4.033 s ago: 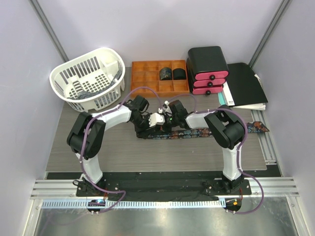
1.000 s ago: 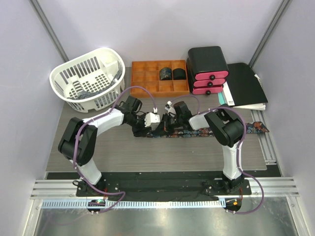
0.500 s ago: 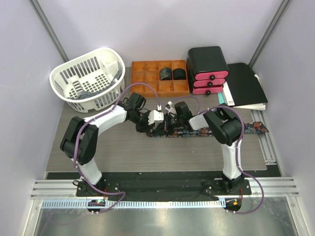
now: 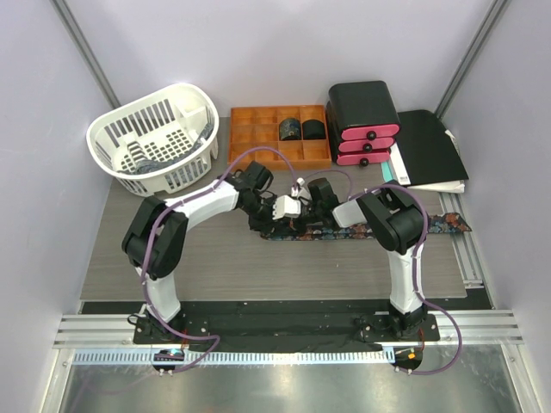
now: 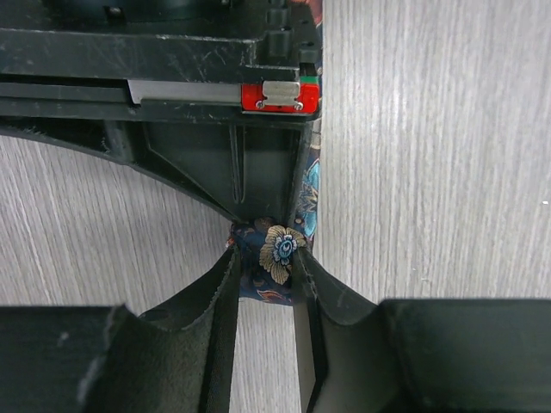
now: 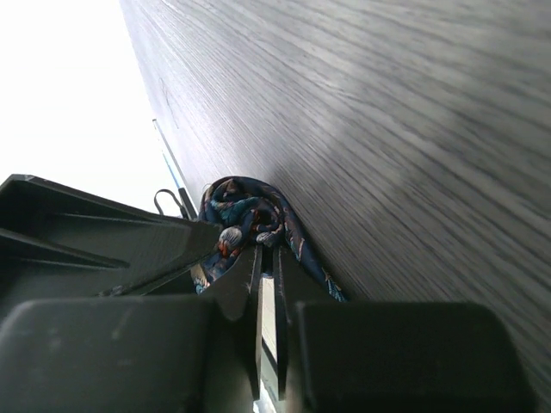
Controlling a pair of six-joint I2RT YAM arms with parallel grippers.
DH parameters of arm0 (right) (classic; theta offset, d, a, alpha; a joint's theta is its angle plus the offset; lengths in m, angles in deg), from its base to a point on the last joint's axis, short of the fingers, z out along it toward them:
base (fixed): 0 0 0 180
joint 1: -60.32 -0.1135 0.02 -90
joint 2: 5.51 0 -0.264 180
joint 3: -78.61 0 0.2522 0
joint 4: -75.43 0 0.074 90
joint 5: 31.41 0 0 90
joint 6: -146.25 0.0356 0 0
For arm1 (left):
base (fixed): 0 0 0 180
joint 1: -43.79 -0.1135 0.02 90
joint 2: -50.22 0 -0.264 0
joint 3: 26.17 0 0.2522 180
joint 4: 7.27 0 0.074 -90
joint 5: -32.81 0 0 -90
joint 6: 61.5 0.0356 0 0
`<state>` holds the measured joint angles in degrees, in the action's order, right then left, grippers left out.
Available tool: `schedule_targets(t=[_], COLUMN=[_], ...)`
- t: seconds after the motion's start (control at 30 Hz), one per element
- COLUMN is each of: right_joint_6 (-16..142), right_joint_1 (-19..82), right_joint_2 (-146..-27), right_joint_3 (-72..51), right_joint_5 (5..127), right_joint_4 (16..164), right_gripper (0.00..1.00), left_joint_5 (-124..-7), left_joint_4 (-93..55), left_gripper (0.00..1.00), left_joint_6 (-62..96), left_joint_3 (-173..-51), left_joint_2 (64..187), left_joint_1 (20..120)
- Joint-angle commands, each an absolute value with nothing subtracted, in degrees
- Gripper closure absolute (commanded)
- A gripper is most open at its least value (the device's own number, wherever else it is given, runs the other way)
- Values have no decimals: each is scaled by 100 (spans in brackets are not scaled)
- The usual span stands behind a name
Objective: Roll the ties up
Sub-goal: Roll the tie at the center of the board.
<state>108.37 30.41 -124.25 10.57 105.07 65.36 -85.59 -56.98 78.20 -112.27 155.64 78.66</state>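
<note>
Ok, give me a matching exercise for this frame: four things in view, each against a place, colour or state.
Things:
1. white basket
2. orange tray
3. drawer unit
4. tie on the table

Descriptions:
A. pinched at one end by the left gripper
B. black with pink fronts
C. back left corner
D. holds two rolled ties

Pairs: 1-C, 2-D, 3-B, 4-A
</note>
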Motion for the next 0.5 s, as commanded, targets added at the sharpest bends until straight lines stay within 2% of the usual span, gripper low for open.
schedule_targets(t=[0.0,0.2,0.47], right_joint_6=[10766,10934,10662], right_joint_1=[3035,3035,3351], right_joint_2=[-12197,-12039,-11485], right_joint_3=[1194,1150,1168], right_joint_5=[10174,10314,10491], right_joint_4=[6792,6810,7574], right_gripper=[90,85,76], left_joint_5=[-8119,-7794,-7468], left_joint_4=[-5874,-6049,-6437], left_gripper=[71,73,75], left_joint_6=[7694,7439,7263], left_joint_3=[-11244,-11446,-11833], left_joint_2=[15928,16227,16667], left_joint_1=[8087,8272,8369])
